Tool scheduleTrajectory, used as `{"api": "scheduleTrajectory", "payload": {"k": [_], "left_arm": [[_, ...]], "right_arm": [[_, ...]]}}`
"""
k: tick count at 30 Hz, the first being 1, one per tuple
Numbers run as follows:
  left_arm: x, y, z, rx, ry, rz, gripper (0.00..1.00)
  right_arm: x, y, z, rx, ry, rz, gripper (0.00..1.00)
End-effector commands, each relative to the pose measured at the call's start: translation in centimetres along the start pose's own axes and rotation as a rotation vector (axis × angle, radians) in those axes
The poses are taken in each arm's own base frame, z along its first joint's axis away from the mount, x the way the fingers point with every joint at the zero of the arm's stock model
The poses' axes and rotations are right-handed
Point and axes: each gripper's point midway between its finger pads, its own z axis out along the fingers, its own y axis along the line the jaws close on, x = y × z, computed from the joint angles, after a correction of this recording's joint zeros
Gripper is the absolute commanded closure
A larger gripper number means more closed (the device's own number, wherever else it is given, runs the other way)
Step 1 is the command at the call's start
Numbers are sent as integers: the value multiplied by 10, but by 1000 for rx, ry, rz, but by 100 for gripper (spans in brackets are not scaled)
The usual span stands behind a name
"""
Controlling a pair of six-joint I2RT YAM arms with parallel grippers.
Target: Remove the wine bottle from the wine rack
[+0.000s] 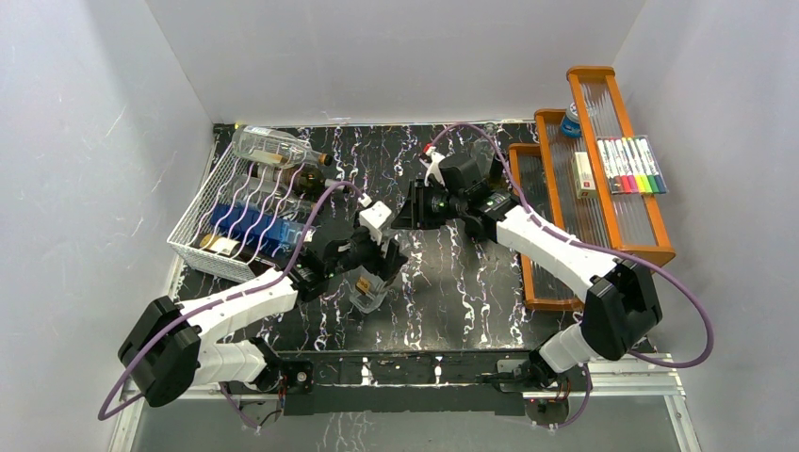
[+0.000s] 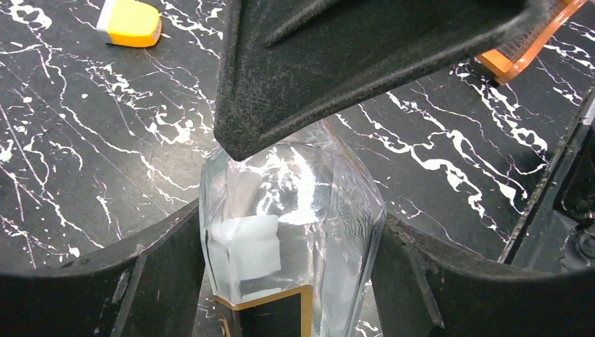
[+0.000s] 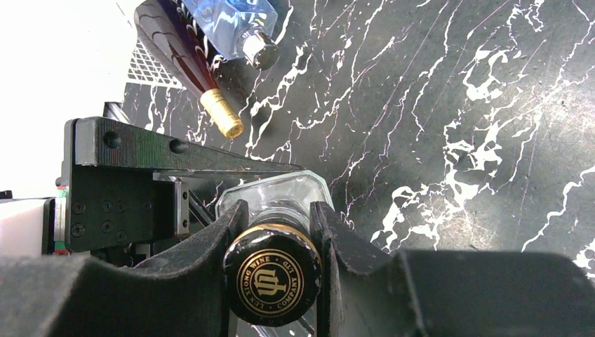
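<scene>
A clear glass wine bottle with a gold-edged black label is off the white wire rack, over the dark marbled table to the rack's right. My left gripper is shut on the bottle's body, with a finger pressed on each side. My right gripper is shut on the bottle's neck just below the black, gold-printed cap. One of its fingers fills the top of the left wrist view. I cannot tell whether the bottle touches the table.
The rack holds several other bottles: a clear one, a dark one and a blue one. An orange tiered shelf with markers stands at the right. A yellow-and-white object lies on the table.
</scene>
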Motion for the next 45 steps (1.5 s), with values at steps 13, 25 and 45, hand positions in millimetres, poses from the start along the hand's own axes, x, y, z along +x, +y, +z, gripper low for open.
{"api": "scheduleTrajectory", "payload": {"k": [13,25,45], "left_arm": [[-48,-38,-23,185,-123,-3,2],[-62,-46,-42,221,-160,23,2],[-78,-7,-50,-18,-193,-8,2]], "right_arm": [[-28,8,-82,130,-144,-294,100],[-25,-27,-126,345,-240,-316,100],[-23,-81,-180,646,-425,-229,100]]}}
